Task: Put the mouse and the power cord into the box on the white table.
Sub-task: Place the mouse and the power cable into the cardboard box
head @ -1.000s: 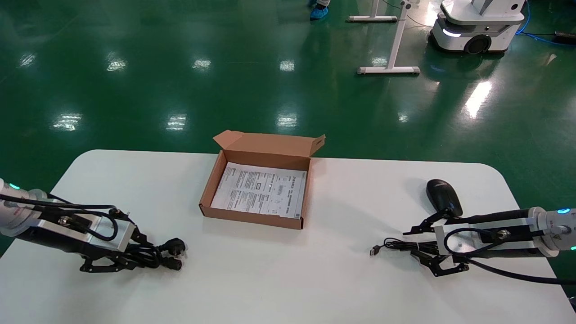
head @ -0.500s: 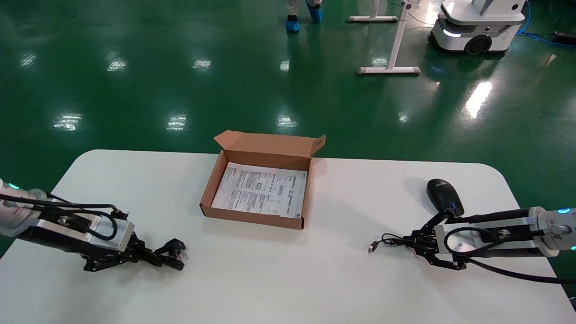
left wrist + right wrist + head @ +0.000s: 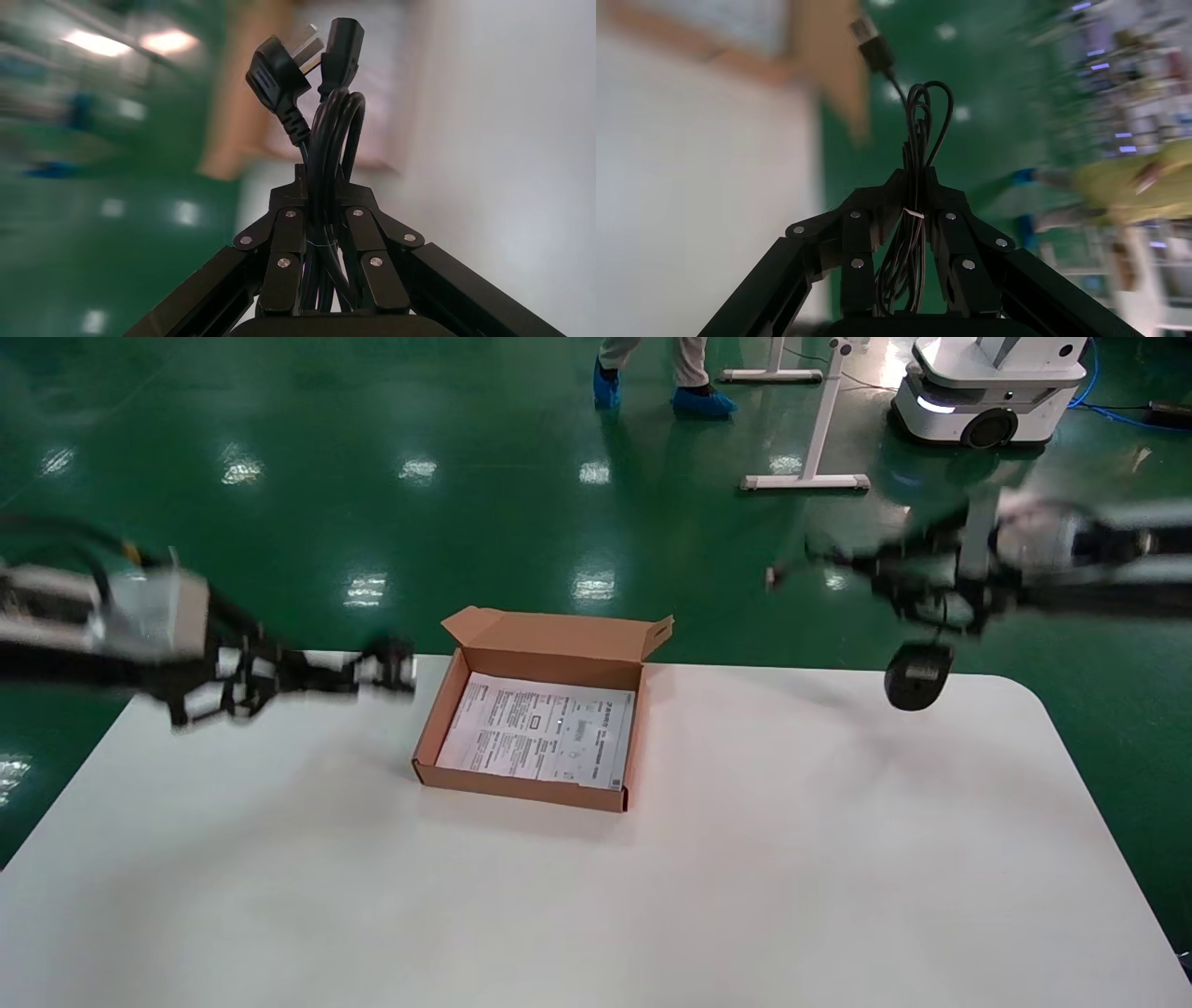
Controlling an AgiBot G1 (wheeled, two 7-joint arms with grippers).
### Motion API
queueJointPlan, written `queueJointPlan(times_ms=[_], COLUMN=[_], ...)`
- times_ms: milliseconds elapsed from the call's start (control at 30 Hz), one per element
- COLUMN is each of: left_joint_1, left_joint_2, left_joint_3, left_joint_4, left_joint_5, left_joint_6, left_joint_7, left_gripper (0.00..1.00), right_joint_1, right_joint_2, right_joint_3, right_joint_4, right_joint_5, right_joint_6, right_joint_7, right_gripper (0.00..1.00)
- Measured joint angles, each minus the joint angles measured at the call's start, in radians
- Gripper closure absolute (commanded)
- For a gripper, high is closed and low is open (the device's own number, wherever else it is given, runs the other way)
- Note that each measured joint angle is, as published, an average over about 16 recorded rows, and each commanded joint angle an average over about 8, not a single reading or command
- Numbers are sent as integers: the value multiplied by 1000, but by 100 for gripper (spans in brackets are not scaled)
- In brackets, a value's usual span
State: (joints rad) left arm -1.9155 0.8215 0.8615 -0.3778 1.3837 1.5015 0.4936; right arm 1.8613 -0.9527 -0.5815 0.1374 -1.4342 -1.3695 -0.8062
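The box (image 3: 549, 649) lies open at the middle back of the white table (image 3: 652, 896), a printed sheet inside. My left gripper (image 3: 270, 672) is raised left of the box and shut on the bundled power cord (image 3: 330, 140); its plug (image 3: 386, 668) points toward the box. My right gripper (image 3: 885, 570) is high above the table's far right, shut on the mouse's thin coiled cable (image 3: 916, 140). The mouse (image 3: 917, 674) hangs below it on the cable, over the table's far edge. The USB end (image 3: 771, 576) sticks out toward the left.
Beyond the table is green floor with a white mobile robot base (image 3: 987, 393), a white stand's feet (image 3: 805, 481) and a person's feet in blue shoe covers (image 3: 670, 398).
Both grippers have risen fast from the tabletop. The left carried the power cord up toward the box. The right lifted the cable, and the mouse left the table and now dangles.
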Motion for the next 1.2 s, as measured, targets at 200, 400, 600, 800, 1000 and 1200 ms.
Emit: queueJointPlan(times_ms=[200,400,600,800,1000,1200], left_joint_1=[-54,-94,-130,-159,-182,-195], left_joint_2=[20,63,92,95,87,76], left_joint_3=[-76,-116,-113,-96,-76,-62], left_joint_4=[-40,-53,-37,-8,13,22], left_joint_5=[-103,-147,-134,-103,-69,-45], left_joint_6=[-104,-197,-231,-234,-228,-221], left_joint_7=[-82,-133,-154,-162,-172,-186], left_gripper=[100,100,100,100,100,100], right_joint_1=[71,79,45,-9,-68,-129], right_joint_2=[-77,-185,-294,-371,-408,-415], right_joint_3=[35,60,73,70,41,-20], right_joint_4=[6,7,5,18,67,140], right_joint_5=[49,90,116,131,146,160], right_joint_6=[40,76,108,127,135,143], right_joint_7=[49,61,41,14,8,35], right_gripper=[100,100,100,100,100,99])
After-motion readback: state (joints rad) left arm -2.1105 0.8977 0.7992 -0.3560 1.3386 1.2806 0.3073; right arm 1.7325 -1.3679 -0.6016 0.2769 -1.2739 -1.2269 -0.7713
